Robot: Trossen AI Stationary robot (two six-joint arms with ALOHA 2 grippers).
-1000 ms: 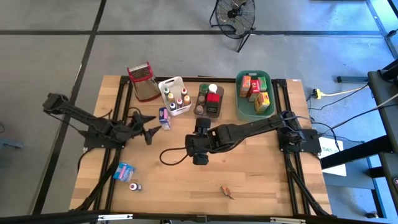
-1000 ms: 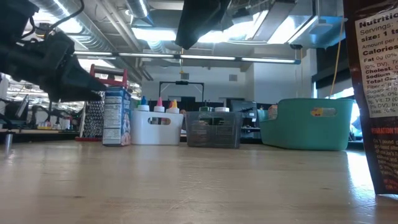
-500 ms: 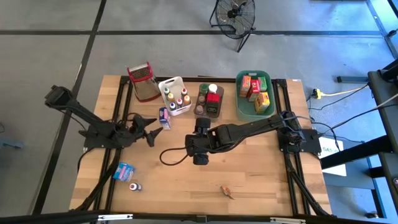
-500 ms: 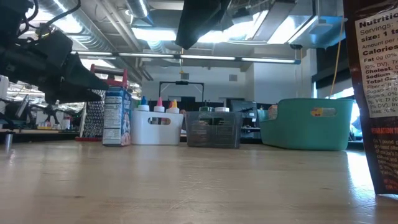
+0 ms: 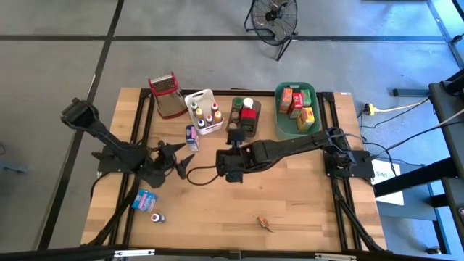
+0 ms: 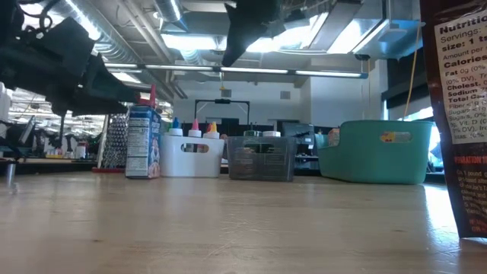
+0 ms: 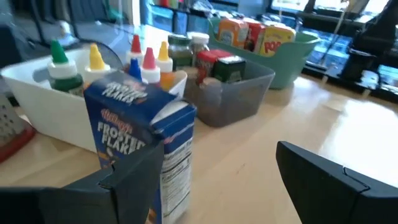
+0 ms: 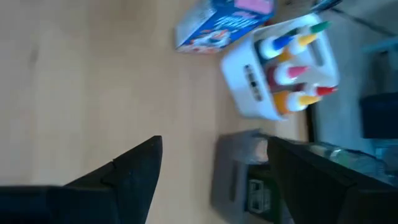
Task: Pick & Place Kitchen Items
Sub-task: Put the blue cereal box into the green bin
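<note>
While most items sat in tubs, both open claws (image 5: 180, 164) (image 5: 233, 135) were empty; the Frosted Flakes box (image 5: 191, 137) remained on the counter (image 5: 304, 203).

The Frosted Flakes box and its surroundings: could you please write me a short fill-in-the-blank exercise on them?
1. The Frosted Flakes box stands upright on the table beside the ____ tub that holds the little bottles.
2. The small boxes of red, orange and yellow sit in the ____ tub.
3. The fingers of the left gripper are ____, with nothing between them.
4. The right gripper is near the ____ tub of jars.

Missing words: white; green; open; grey
</note>
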